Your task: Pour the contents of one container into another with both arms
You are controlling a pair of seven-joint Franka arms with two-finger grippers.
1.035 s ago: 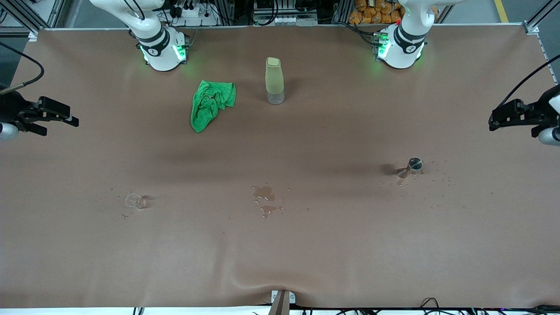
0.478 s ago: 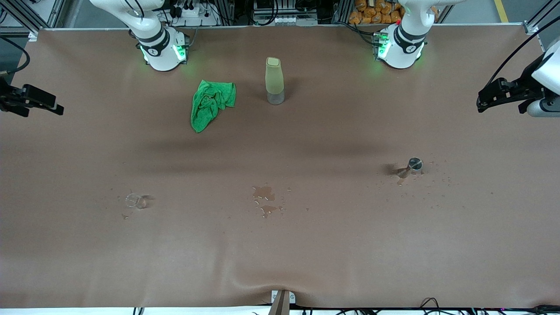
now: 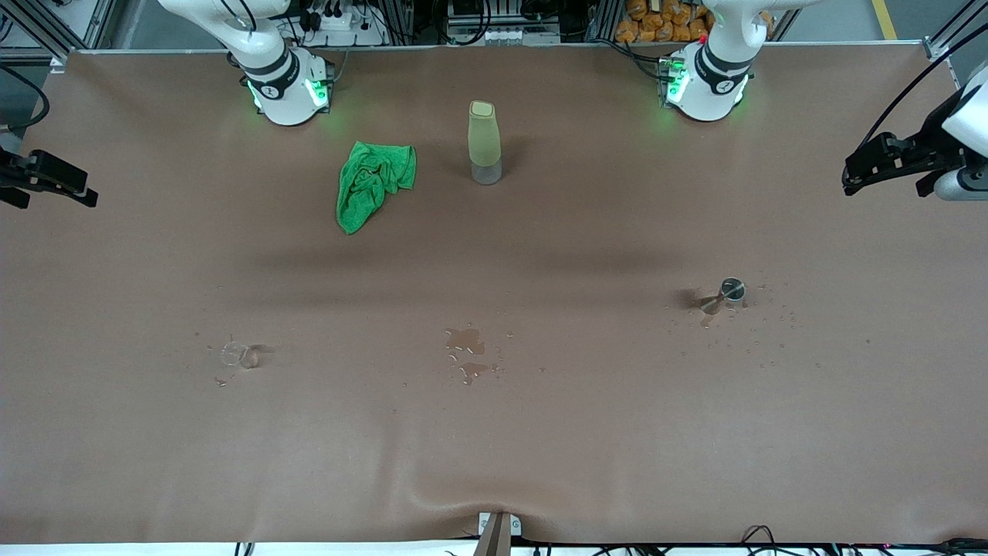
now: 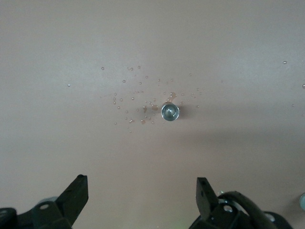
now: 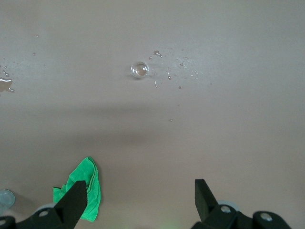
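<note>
A small metal cup (image 3: 732, 290) stands toward the left arm's end of the table, ringed by droplets; the left wrist view looks straight down on this metal cup (image 4: 170, 111). A small clear glass (image 3: 234, 354) stands toward the right arm's end, and it shows in the right wrist view as the clear glass (image 5: 139, 69). My left gripper (image 3: 857, 174) hangs high over its table end, open and empty, as the left gripper (image 4: 142, 191) also shows from the wrist. My right gripper (image 3: 77, 189) hovers over the other end, and the right gripper (image 5: 140, 193) is open and empty too.
A tall pale green bottle (image 3: 485, 143) stands upright between the two arm bases. A crumpled green cloth (image 3: 373, 183) lies beside it, toward the right arm's base. A small puddle (image 3: 467, 344) wets the brown table cover (image 3: 494, 432) near the middle.
The right gripper has drawn away from the middle toward its table end and risen. Cup, glass, bottle and cloth have stayed put.
</note>
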